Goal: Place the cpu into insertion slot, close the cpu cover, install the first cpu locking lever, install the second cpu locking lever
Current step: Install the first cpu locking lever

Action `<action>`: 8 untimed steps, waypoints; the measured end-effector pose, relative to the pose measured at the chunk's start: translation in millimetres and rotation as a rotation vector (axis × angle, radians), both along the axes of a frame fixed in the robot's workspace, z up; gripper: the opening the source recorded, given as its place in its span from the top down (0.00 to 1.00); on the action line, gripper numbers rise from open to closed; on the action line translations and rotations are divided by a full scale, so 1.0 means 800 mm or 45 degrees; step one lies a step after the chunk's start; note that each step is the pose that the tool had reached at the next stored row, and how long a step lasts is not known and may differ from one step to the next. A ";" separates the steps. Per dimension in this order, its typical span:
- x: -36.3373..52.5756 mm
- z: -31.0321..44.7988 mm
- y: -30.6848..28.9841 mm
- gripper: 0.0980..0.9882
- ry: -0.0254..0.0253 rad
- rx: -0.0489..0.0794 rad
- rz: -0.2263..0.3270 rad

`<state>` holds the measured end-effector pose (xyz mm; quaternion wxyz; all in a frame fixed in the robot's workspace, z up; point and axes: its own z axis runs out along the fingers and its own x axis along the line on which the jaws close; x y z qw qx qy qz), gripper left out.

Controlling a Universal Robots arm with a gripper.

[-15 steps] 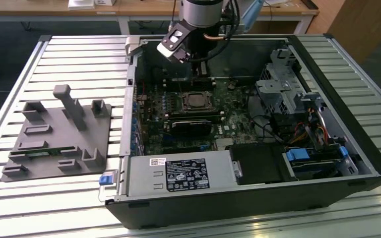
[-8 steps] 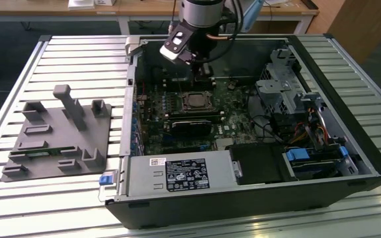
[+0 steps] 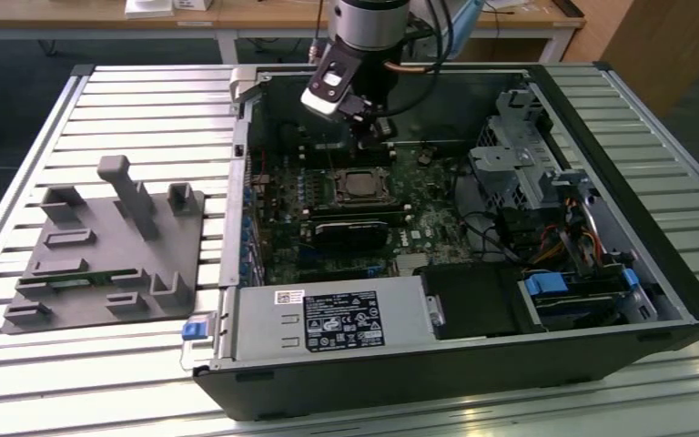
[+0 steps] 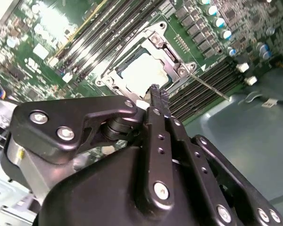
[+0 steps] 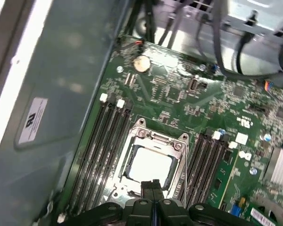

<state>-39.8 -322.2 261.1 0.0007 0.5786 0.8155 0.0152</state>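
My hand (image 5: pixel 153 183) is closed on nothing, fingertips together, just above the cpu (image 5: pixel 148 165). Chip lies flat in the insertion slot (image 5: pixel 126 165), cpu cover (image 5: pixel 156 137) framing it. I judge it light, rigid, fragile: edges only, never the face. Second wrist view shows a thin lever (image 4: pixel 208 87) angling away from the socket; exterior view places me over the computer case (image 3: pixel 447 373).

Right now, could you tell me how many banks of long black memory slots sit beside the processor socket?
2. One bank runs along one side of the socket; the other bank runs along the opposite side. Their ends near the pincer are hidden.
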 end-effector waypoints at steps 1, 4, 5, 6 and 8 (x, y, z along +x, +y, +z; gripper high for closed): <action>0.000 0.0000 0.0000 0.99 0.0000 0.000 0.023; 0.000 -0.0002 -0.0001 0.99 0.0001 0.000 0.094; 0.000 -0.0003 0.0000 0.99 0.0000 0.000 0.117; 0.000 -0.0005 0.0000 0.99 0.0000 0.000 0.139; 0.000 -0.0007 0.0000 0.99 0.0000 0.000 0.185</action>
